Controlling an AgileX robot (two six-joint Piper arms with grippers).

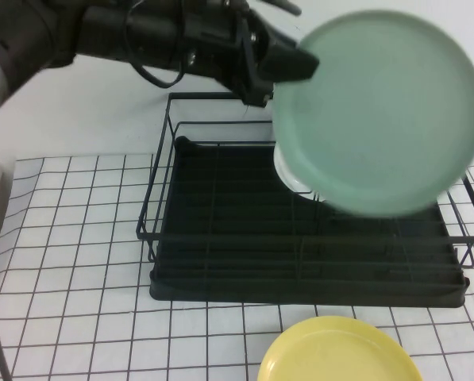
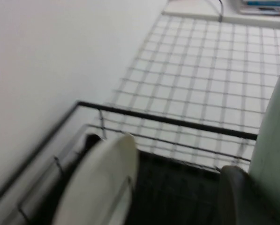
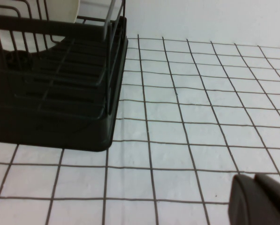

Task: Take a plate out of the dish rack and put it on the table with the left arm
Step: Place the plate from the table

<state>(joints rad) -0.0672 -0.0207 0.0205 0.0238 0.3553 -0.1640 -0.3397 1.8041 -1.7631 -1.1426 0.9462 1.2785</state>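
My left gripper (image 1: 300, 65) is shut on the rim of the mint-green plate (image 1: 379, 111) and holds it up in the air above the right part of the black dish rack (image 1: 221, 262). In the left wrist view the plate's edge (image 2: 276, 140) stands beside one fingertip (image 2: 236, 197). A cream-white plate (image 2: 102, 187) stands upright in the rack, partly hidden behind the green plate in the high view (image 1: 288, 176). My right gripper (image 3: 259, 201) is shut and empty, low over the gridded table (image 3: 186, 122) to the right of the rack (image 3: 50, 93).
A yellow plate (image 1: 340, 353) lies on the table in front of the rack. Open gridded cloth (image 1: 70, 262) lies left of the rack. A white wall stands behind the rack.
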